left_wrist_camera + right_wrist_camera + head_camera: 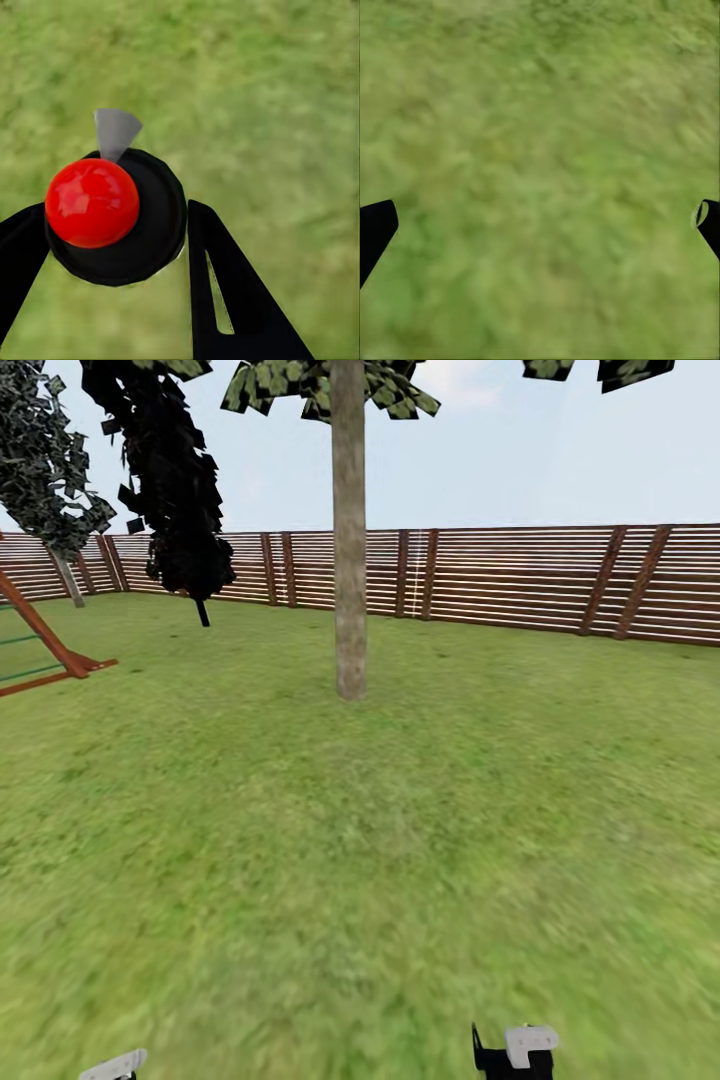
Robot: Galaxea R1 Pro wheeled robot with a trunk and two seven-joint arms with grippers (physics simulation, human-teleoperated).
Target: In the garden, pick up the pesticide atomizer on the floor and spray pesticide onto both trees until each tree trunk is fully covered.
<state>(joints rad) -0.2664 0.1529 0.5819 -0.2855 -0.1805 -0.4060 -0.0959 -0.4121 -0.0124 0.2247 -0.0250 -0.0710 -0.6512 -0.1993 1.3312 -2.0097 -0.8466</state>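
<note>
1. The head view looks over the lawn (400,840) of the garden toward a brown slat fence (520,580).
2. One tree (349,530) stands straight ahead, well apart from the robot; its grey-tan trunk (350,610) rises bare from the grass to a blocky green crown at the top edge.
3. A second tree (45,470) with a leaning trunk stands far left by the fence, and a near-black cypress (175,480) stands between the two.
4. A red-brown frame (45,645) sits on the grass at the left edge.
5. The left gripper (112,247) pinches the atomizer (112,214): the black fingers (225,292) press its dark round body from both sides, its red knob (92,202) faces the camera, and a small grey nozzle (115,133) juts beyond it over the grass.
6. In the head view a pale-grey piece of the left gripper (113,1066) shows at the bottom edge.
7. The right gripper (540,221) holds nothing; its fingers (375,229) are spread wide, with only grass between them.
8. In the head view the right gripper (515,1052) sits low, right of centre.
</note>
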